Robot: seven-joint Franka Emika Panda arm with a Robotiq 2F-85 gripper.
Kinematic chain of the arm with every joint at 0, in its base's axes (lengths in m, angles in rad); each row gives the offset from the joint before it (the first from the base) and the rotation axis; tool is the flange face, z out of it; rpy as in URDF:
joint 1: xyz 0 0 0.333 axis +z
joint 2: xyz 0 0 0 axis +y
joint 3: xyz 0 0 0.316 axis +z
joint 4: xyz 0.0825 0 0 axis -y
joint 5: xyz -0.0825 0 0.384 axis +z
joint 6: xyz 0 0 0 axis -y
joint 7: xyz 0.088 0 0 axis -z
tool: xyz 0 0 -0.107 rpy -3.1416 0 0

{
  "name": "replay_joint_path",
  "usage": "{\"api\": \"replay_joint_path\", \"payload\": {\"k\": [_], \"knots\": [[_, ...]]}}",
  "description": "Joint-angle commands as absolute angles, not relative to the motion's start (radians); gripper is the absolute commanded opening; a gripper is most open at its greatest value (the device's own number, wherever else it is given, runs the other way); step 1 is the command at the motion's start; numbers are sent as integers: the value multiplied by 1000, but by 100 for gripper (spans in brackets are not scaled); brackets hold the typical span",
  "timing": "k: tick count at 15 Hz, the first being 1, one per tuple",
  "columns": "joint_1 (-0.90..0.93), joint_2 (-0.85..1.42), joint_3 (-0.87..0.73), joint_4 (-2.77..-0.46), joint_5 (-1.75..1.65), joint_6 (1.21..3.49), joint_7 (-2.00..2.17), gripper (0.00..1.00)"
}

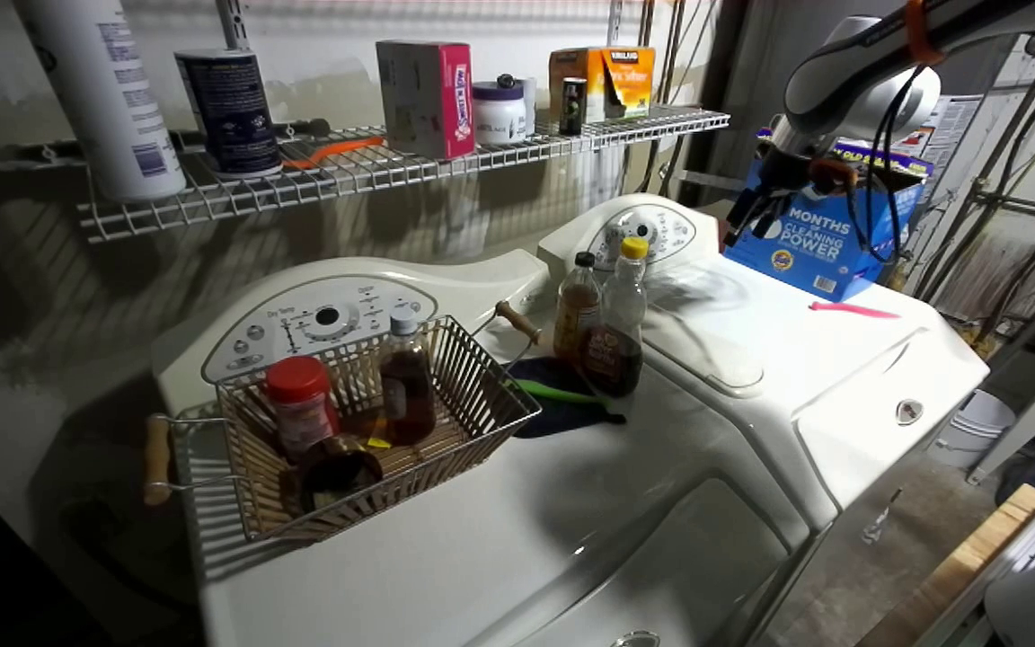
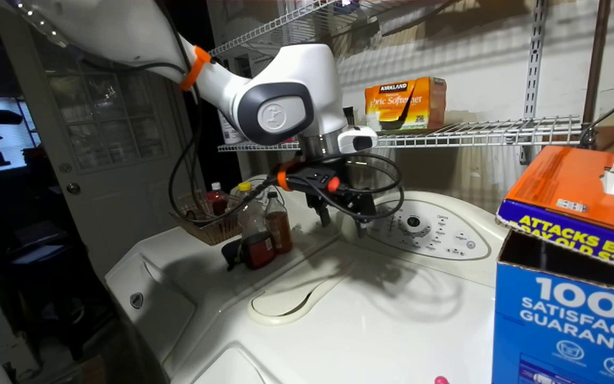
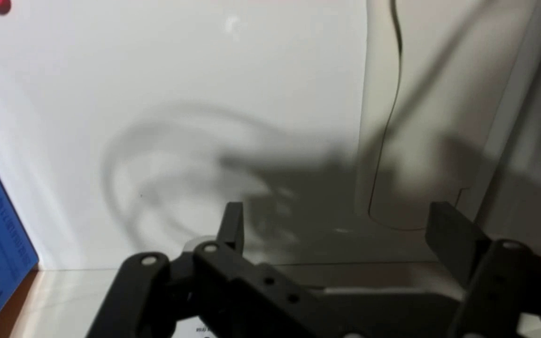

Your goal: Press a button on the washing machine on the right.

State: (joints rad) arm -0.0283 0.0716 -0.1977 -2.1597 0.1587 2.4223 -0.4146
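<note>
The washing machine is the glossy white top-loader [image 1: 805, 359] on the right in an exterior view; it also shows in another exterior view [image 2: 408, 330]. Its rounded control console [image 2: 456, 234] has a round knob [image 2: 414, 223] with small buttons and markings around it. My gripper [image 2: 343, 225] points down above the machine, just in front of the console's left part, apart from the buttons. It also shows in an exterior view [image 1: 745, 230]. In the wrist view the gripper [image 3: 336, 216] is open and empty, over the white lid [image 3: 233, 84]. The console is mostly hidden there behind the gripper.
A blue detergent box [image 1: 827, 229] stands on the machine beside the arm. A pink utensil [image 1: 854, 310] lies on the lid. Two syrup bottles [image 1: 618, 341] and a wire basket [image 1: 482, 431] sit on the neighbouring white machine [image 1: 499, 530]. A wire shelf [image 1: 338, 184] hangs above.
</note>
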Motion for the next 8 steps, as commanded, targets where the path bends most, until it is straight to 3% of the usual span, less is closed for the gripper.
{"api": "replay_joint_path", "payload": {"k": [1,8], "knots": [[-98,187,-148,-2032,235,2486,-493,73],[-186,327,-48,-1908,334,2573,-524,24]]}}
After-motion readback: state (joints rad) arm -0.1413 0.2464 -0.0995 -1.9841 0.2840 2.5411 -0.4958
